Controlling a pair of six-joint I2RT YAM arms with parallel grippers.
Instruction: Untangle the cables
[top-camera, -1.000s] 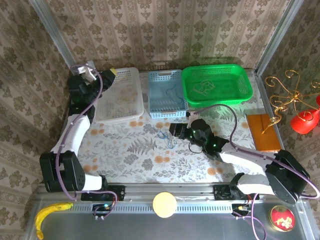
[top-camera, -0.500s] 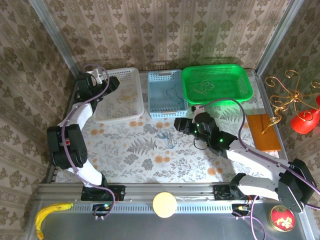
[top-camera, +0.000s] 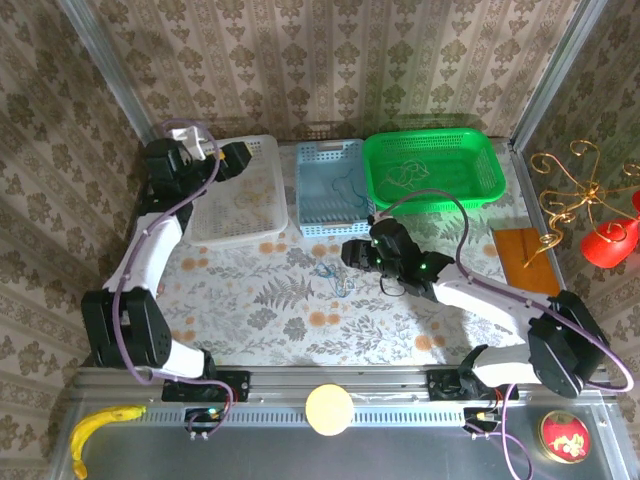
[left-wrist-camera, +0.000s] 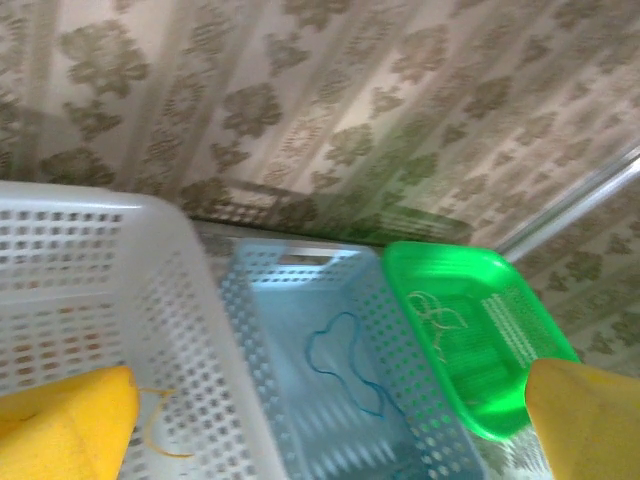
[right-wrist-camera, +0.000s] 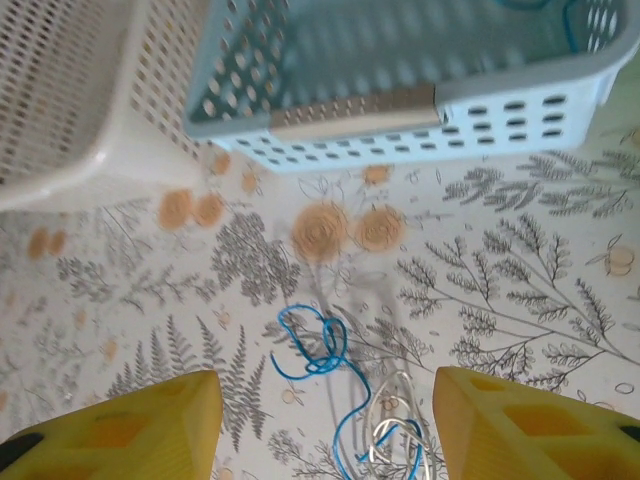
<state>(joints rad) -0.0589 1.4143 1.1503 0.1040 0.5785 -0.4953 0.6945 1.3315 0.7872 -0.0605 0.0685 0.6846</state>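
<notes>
Right wrist view: our right gripper (right-wrist-camera: 325, 420) hovers, jaws spread, above the remaining tangle of cables (right-wrist-camera: 325, 345) — next we should pinch one strand; left gripper (left-wrist-camera: 320, 415) gapes empty over the white basket (left-wrist-camera: 100, 200).

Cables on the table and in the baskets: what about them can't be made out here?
Tangle: cut off by the bottom edge in the right wrist view; too small in the top view to count its cords.
Yellow cable: in the left wrist view one end meets a finger of the left pincer, which may hide more.
Blue cable: its lower end blurs out near that view's bottom edge.
</notes>
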